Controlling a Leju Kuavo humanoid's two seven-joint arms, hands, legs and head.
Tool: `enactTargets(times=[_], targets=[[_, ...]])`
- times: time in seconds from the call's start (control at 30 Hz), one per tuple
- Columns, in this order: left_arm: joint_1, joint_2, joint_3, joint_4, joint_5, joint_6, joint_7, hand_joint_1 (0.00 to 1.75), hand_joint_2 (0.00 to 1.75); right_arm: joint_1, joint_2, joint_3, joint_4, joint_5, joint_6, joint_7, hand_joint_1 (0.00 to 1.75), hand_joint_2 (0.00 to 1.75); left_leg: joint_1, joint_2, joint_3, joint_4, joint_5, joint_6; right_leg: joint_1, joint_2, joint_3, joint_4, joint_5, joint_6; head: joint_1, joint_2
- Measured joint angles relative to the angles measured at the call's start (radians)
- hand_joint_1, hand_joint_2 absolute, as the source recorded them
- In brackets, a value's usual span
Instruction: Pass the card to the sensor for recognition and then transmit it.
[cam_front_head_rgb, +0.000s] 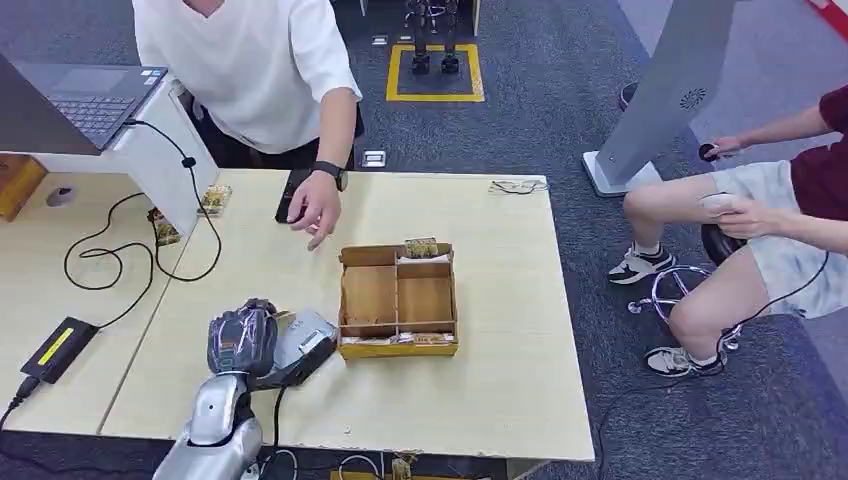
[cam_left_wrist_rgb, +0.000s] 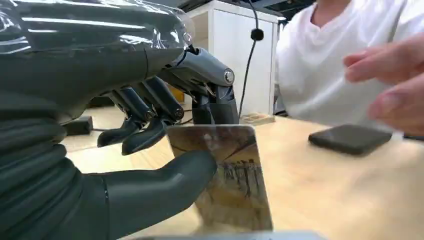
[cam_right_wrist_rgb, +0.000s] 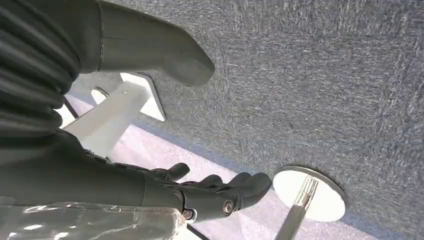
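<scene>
Wooden tray (cam_front_head_rgb: 398, 345), frame centre: cards (cam_front_head_rgb: 421, 247) in back slot. L hand (cam_front_head_rgb: 241, 338) pinches card (cam_left_wrist_rgb: 227, 175); wrist view shows print. R hand (cam_right_wrist_rgb: 165, 192) empty, fingers apart.

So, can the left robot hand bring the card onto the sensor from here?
Probably yes: the left robot hand holds the card right beside the sensor, and nothing stands between them.

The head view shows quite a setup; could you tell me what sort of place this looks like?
Probably a robotics lab or demo room: wooden tables on grey carpet, a laptop with trailing cables, and a yellow-bordered floor marking. The left hand holds a card near a reader.
</scene>
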Motion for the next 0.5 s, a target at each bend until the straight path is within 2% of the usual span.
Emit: enactTargets(times=[0.13,0.27,0.5], targets=[[0.008,-0.011,0.000,-0.058,0.075,0.071,-0.072,1.75,1.75,0.002,0.000,0.000,0.000,0.000,-0.002,-0.009,0.00,1.75,0.000,0.000,0.000,0.000,0.000,0.000,0.000,0.000,0.000,0.000,0.000,0.000,0.000,0.000],[0.012,-0.032,0.013,-0.142,0.102,0.083,-0.157,1.75,1.75,0.005,0.000,0.000,0.000,0.000,-0.005,-0.013,0.00,1.75,0.000,0.000,-0.001,0.000,0.000,0.000,0.000,0.000,0.000,0.000,0.000,0.000,0.000,0.000],[0.012,-0.074,0.075,-0.223,0.106,0.083,-0.241,1.75,1.75,0.006,0.000,0.000,0.001,0.000,-0.008,-0.022,0.00,1.75,0.000,0.000,-0.001,0.000,0.000,0.000,0.000,0.000,-0.001,0.000,0.000,0.000,0.000,0.000]])
